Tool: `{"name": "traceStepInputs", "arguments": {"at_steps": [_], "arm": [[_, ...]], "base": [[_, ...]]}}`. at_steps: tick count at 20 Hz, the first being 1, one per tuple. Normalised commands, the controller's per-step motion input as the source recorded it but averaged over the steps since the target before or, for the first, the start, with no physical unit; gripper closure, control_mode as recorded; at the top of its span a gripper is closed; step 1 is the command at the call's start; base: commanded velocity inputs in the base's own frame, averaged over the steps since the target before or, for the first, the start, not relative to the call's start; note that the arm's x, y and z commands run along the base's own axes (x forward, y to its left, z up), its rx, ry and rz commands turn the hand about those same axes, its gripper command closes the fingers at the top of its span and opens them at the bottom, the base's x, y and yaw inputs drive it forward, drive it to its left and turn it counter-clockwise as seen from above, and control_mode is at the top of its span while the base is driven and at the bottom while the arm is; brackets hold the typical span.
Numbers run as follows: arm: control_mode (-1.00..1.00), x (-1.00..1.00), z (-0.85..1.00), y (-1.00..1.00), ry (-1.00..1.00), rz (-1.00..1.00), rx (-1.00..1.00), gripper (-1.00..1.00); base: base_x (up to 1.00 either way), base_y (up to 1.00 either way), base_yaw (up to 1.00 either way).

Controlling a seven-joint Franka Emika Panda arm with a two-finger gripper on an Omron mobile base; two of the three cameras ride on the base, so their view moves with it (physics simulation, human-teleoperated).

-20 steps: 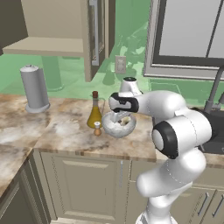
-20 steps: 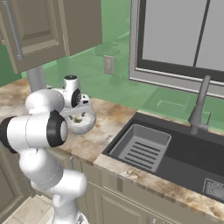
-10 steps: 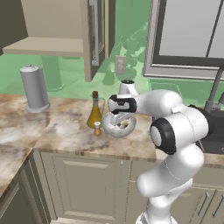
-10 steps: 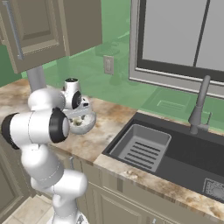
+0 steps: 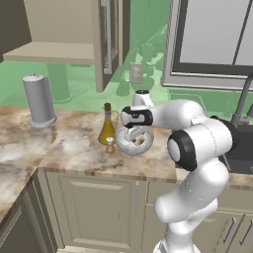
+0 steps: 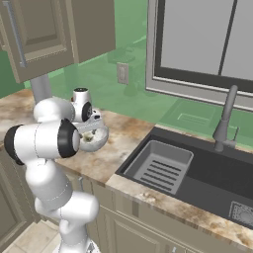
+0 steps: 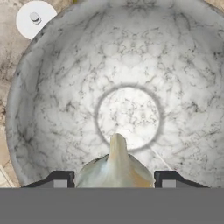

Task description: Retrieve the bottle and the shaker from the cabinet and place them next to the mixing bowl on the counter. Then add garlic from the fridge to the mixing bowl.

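Observation:
The mixing bowl (image 5: pixel 129 143) stands on the counter (image 5: pixel 64 148), with the bottle (image 5: pixel 107 129) just left of it and the small shaker (image 5: pixel 110 145) at the bottle's foot. My gripper (image 5: pixel 134 129) points down into the bowl and is shut on a garlic bulb (image 7: pixel 116 168). In the hand view the bulb sits between my fingertips (image 7: pixel 60 179) above the bowl's speckled floor (image 7: pixel 129 116), and the shaker's pale top (image 7: pixel 36 18) shows outside the rim. The right base view has the bowl (image 6: pixel 98 139) under my hand (image 6: pixel 91 126). The cabinet (image 5: pixel 59 49) stands open. The fridge is out of view.
A tall grey cylinder (image 5: pixel 39 100) stands on the counter at the far left. The open cabinet door (image 5: pixel 111 34) hangs above the bottle. A sink (image 6: pixel 197 173) with a faucet (image 6: pixel 225 118) lies to the right of the bowl.
My hand has edged slightly left and lower over the bowl, still holding the garlic. The bottle, shaker and bowl have not moved.

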Motion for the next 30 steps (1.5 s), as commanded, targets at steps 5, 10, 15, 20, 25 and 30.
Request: {"name": "traceStepInputs", "arguments": {"at_steps": [5,10,15,20,25,30], "arm": [[-1.00,0.00,0.00,0.00,0.00,0.01,0.00,-1.00],[-1.00,0.00,0.01,0.00,0.00,0.00,0.00,-1.00],[-1.00,0.00,0.10,-0.03,0.03,0.00,0.00,-1.00],[-1.00,-0.06,0.36,-0.13,0.01,-0.13,-0.02,-1.00],[-1.00,-0.44,0.31,-0.28,0.00,-0.19,-0.04,-1.00],[-1.00,-0.65,0.11,-0.61,0.00,-0.32,-0.06,-1.00]], "base": [[0.00,0.00,0.00],[0.00,0.00,0.00],[0.00,0.00,0.00],[0.00,0.00,0.00],[0.00,0.00,0.00],[0.00,0.00,0.00]]}}
